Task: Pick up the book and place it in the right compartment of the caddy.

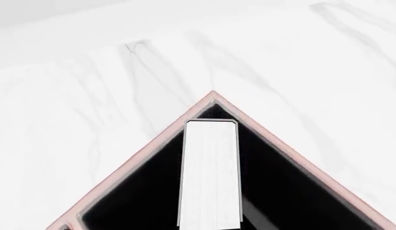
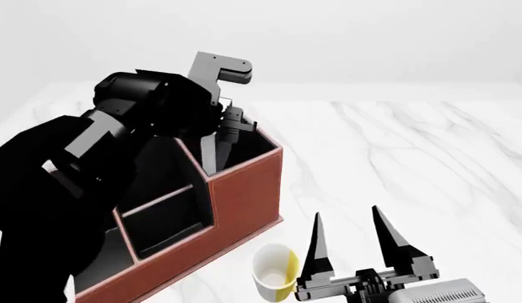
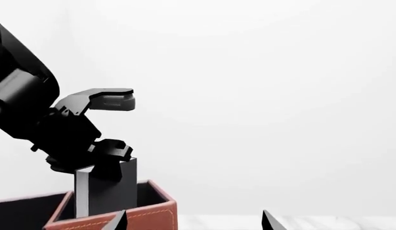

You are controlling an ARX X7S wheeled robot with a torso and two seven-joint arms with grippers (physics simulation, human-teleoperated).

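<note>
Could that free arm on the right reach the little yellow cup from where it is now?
Probably yes. The right end effector hangs open just beside the mug on the marble table, with nothing between them. The caddy stands off to the other side.

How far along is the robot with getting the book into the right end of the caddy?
Pickup is done: the left gripper holds the book upright. In hand is the insertion: the book's lower part is already inside the right compartment of the caddy, its top still above the rim. Left to do: lower it fully, open the fingers and withdraw. The right gripper waits open near the mug.
</note>
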